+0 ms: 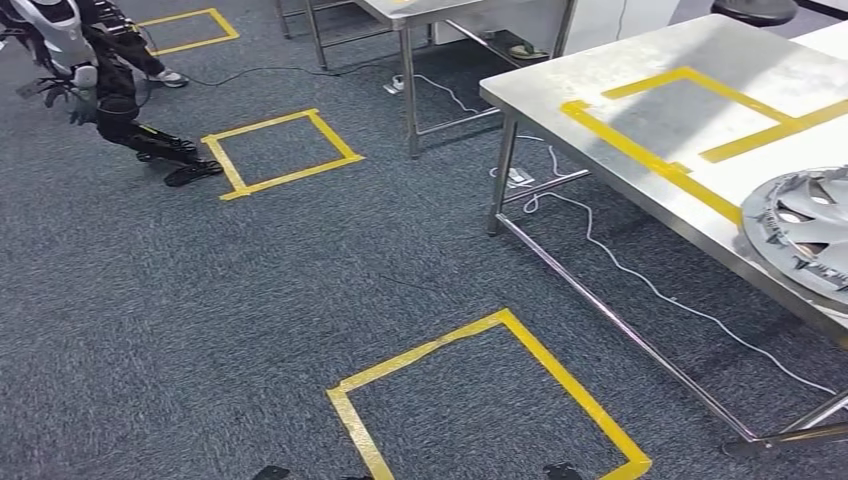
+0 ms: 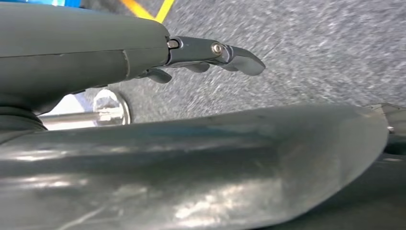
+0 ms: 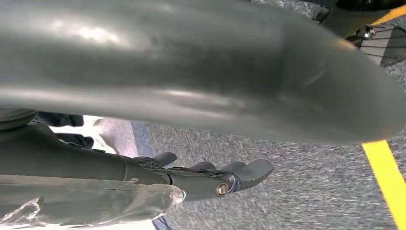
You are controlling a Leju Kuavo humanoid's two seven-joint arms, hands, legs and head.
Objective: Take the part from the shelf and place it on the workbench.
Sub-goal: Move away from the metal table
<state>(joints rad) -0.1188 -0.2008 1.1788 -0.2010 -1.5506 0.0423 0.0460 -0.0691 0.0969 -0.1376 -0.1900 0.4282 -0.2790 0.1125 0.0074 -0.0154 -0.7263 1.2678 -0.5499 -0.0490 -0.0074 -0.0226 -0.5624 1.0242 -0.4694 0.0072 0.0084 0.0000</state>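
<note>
A silver wheel cover (image 1: 805, 228) lies on the steel workbench (image 1: 660, 110) at the right edge of the head view, partly cut off by the picture's border. Yellow tape lines (image 1: 650, 150) mark an outline on the bench top beside it. In the left wrist view my left hand (image 2: 191, 52) hangs over grey carpet, fingers (image 2: 239, 60) stretched out and apart, nothing in them. My right hand (image 3: 201, 179) hangs the same way in the right wrist view, with its fingers (image 3: 249, 170) extended and holding nothing.
A yellow tape square (image 1: 490, 400) marks the carpet just ahead, another (image 1: 280, 150) lies farther off. A second steel table (image 1: 440, 15) stands at the back. White cables (image 1: 640, 275) run under the workbench. Another humanoid robot (image 1: 100, 80) stands at the far left.
</note>
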